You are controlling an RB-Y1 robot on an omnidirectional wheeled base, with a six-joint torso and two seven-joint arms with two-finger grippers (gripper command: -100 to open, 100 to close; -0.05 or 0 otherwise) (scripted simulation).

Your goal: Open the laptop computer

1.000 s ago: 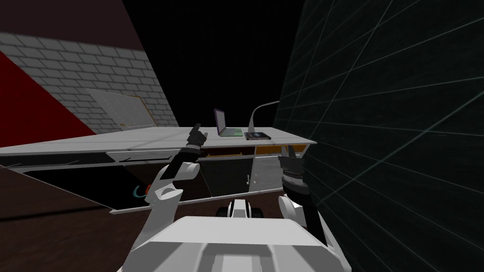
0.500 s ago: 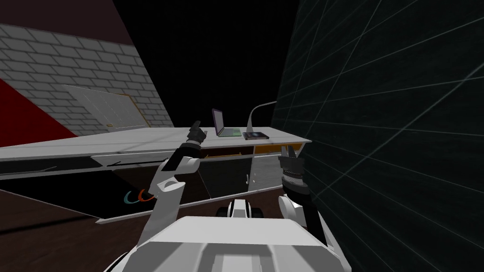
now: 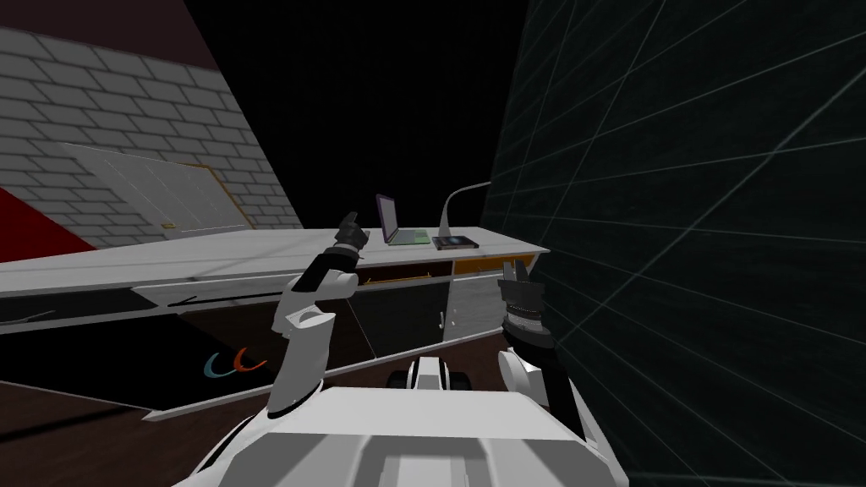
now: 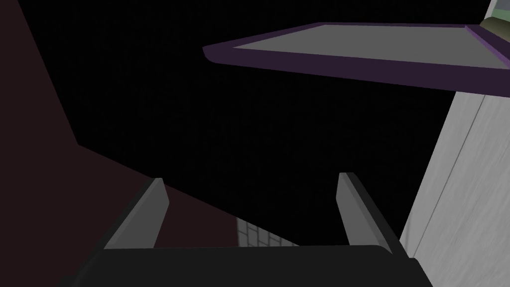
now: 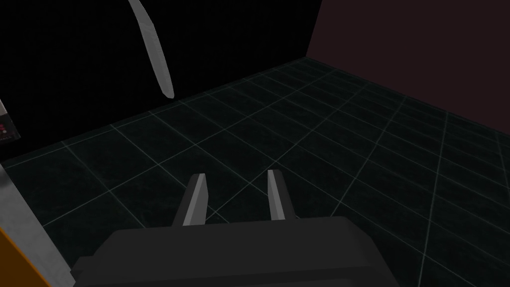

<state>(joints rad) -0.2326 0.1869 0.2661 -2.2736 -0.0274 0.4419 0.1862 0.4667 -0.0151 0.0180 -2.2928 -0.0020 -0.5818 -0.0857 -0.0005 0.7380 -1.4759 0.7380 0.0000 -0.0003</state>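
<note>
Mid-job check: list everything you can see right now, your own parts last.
laptop: one, purple lid standing open, far along the desk.
desk lamp: one, white, right of the laptop.
flat dark item: one, at the lamp's foot.
desk: one, white top, dark fronts.
orange drawer front: one, desk's right end.
curved pieces: two, teal and orange, under the desk.
grey brick wall: one, left.
dark tiled wall: one, right.
left jaws: open, empty, raised short of the laptop.
right jaws: partly open, empty, low by the tiled wall.

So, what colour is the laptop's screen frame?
Dark purple; laptop frame, best in left wrist view.
</note>
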